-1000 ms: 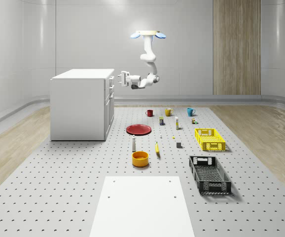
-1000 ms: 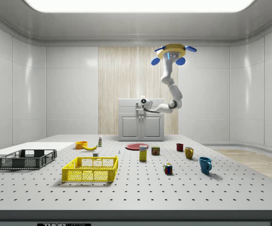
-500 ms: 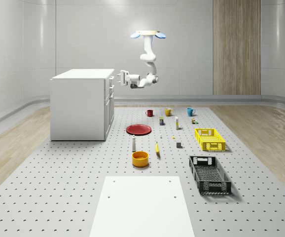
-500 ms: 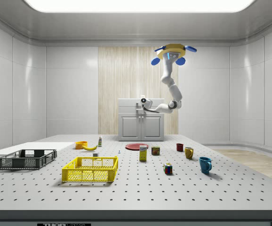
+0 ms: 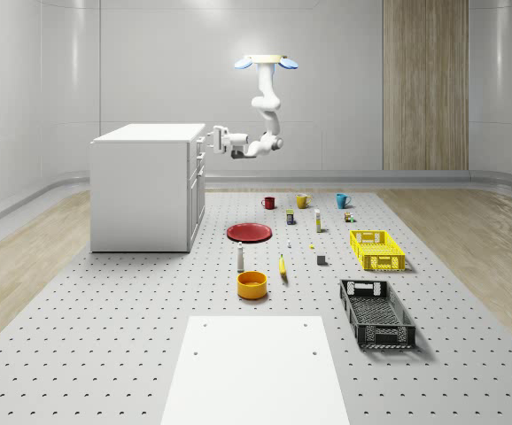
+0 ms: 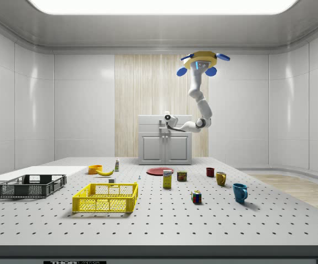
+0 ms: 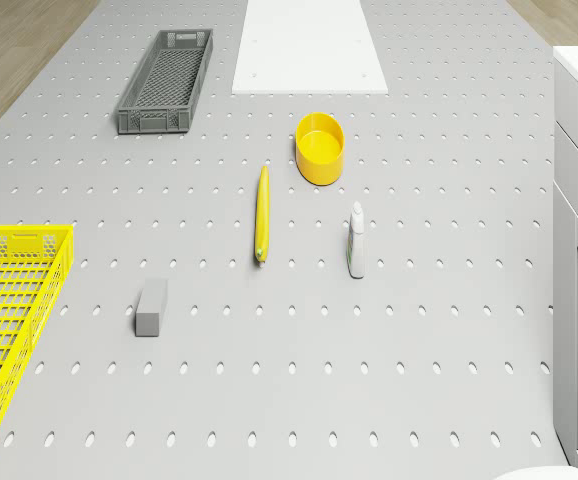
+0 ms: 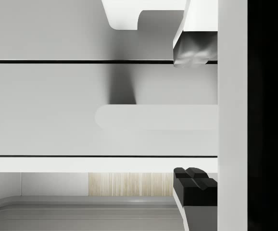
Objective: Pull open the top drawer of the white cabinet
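**At the cabinet's top drawer: end effector bracketing the handle**

At the far left of the pegboard counter (image 5: 105, 336) in the whole-scene view stands the white cabinet (image 5: 143, 190), and its top drawer (image 5: 200, 142) sits flush with the cabinet front, as far as I can judge. In my wrist view the drawer front (image 8: 47, 108) is very close, with its pale bar handle (image 8: 153, 117) running across between the two fingertips (image 8: 193, 50). The end effector (image 5: 213, 138) is spread, one fingertip on each side of the handle; I cannot tell whether either pad touches it. In the whole-scene view the end effector is right at the drawer front, with the arm (image 5: 265, 115) bent back and up to the drone (image 5: 266, 62). The drone hovers high, off the cabinet's right side and above the far part of the counter.

Moving outward, a red plate (image 5: 249, 232) lies on the counter just right of the cabinet. Nearer to me are a small white bottle (image 5: 240, 258), a banana (image 5: 283, 266) and an orange bowl (image 5: 252, 284). Beyond the plate stand a red mug (image 5: 268, 203), a yellow mug (image 5: 302, 201) and a blue mug (image 5: 342, 200). To the right lie a yellow crate (image 5: 376, 249) and, nearer, a black crate (image 5: 376, 312). A white mat (image 5: 254, 367) covers the near middle of the counter.
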